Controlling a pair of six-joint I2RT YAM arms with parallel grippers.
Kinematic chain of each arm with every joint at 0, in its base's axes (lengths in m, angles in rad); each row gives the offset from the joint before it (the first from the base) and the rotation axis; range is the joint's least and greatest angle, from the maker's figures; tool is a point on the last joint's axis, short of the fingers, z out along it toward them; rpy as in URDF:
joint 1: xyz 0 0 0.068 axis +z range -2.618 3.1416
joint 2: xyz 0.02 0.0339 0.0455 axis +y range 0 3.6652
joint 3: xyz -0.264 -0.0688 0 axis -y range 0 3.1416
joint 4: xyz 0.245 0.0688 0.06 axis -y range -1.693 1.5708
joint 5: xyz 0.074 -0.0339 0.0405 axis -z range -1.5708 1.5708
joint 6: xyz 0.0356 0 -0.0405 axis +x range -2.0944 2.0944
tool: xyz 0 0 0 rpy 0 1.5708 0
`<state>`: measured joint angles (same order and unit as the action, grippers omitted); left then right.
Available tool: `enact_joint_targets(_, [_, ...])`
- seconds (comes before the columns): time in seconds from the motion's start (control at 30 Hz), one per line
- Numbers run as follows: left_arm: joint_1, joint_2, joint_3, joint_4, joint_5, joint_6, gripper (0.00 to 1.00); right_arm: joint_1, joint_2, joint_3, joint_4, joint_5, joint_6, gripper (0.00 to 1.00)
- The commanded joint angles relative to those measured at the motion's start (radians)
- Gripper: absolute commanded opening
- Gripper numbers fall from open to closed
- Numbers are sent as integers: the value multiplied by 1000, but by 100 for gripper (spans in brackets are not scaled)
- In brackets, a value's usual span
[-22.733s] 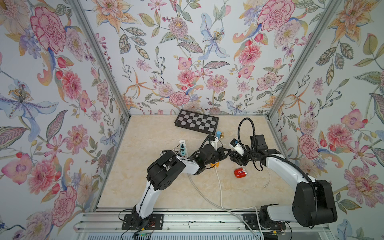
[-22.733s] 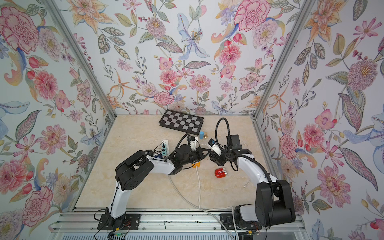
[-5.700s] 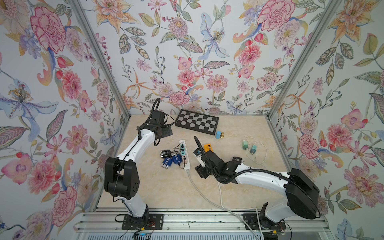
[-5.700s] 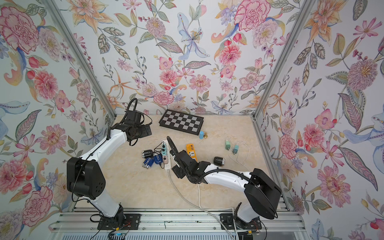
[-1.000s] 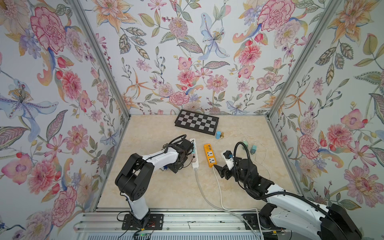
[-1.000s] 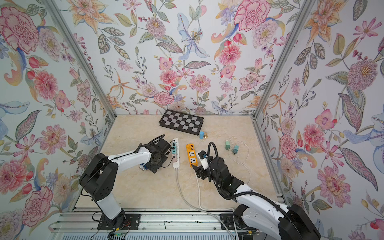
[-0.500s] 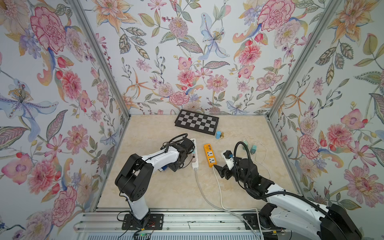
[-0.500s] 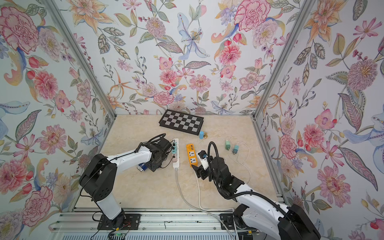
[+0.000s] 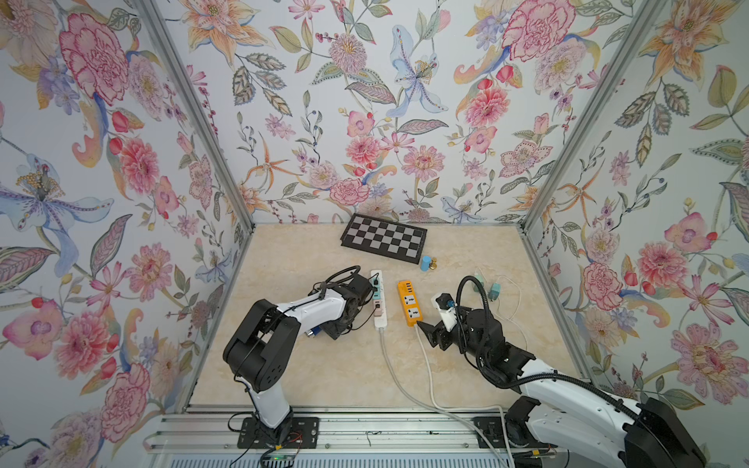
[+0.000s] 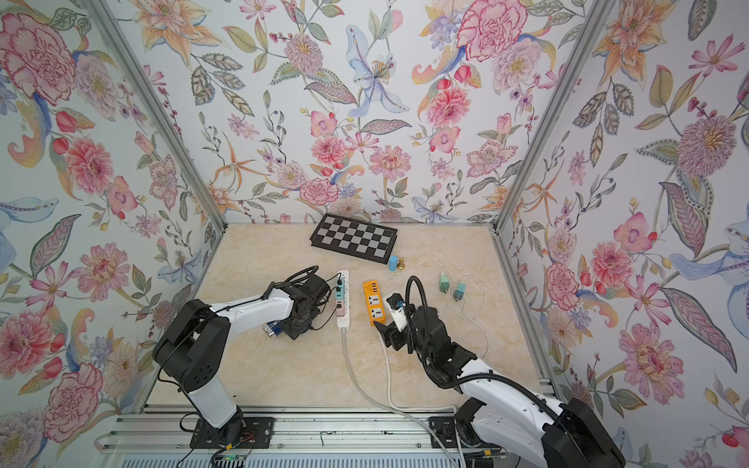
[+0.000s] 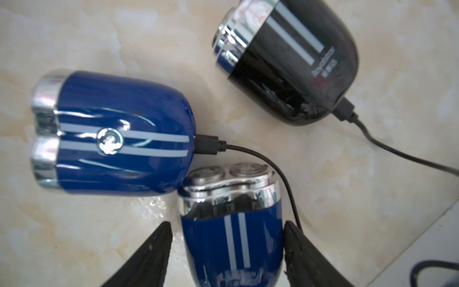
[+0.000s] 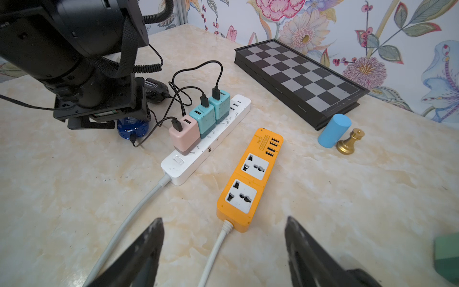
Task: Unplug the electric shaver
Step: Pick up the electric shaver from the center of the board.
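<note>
Two power strips lie side by side on the beige marble-pattern table [image 9: 324,385] in both top views. One is a white plastic power strip [image 9: 379,302]. To its right, near but not touching, is an orange plastic power strip [image 9: 410,304]. The left arm [image 9: 316,304] folds down just left of the white strip. Past its wrist a patch of blue and chrome [image 10: 270,329] shows on the table; we cannot tell from here which shaver it belongs to.

In the left wrist view we count three shavers lying on the table. The blue oval electric shaver with chrome twin heads [image 11: 232,243] sits between the fingers of the left gripper [image 11: 227,223]. Its long axis runs in line with the gripper, with the heads pointing away from the wrist. The jaws stand spread astride the body: one finger [image 11: 300,251] meets its side, and a sliver of table shows between the other finger and the shell. Just beside the heads a second blue shaver [image 11: 119,134] lies crosswise, with a black cable plug [image 11: 207,146] in its base. A black shaver [image 11: 293,64], also cabled, lies apart.

In the right wrist view the right gripper [image 12: 223,220] is spread wide with nothing in it. The cord end of the orange strip lies on the table ahead of it. We see the blue shaver under the left gripper, its base turned toward this camera with a plug in it. It lies beside the white strip, which carries one pink adapter [image 12: 185,134] and two teal adapters [image 12: 206,116].
</note>
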<state>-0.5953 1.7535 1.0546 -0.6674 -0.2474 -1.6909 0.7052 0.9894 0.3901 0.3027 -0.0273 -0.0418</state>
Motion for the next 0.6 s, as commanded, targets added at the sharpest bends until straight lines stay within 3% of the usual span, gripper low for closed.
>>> enact_joint_targets(0.0, [9,-7,-14,-21,-35,-17,71,-7,-1,-8,3,-11,-15,78])
enact_joint_targets(0.4, [-2,-25,-10,-29,-6,-56,54,-8,5,-10,7,-10,-13,78])
enact_joint_targets(0.57, [-25,-55,-19,-57,14,-128,53,-15,11,-1,3,-61,4,78])
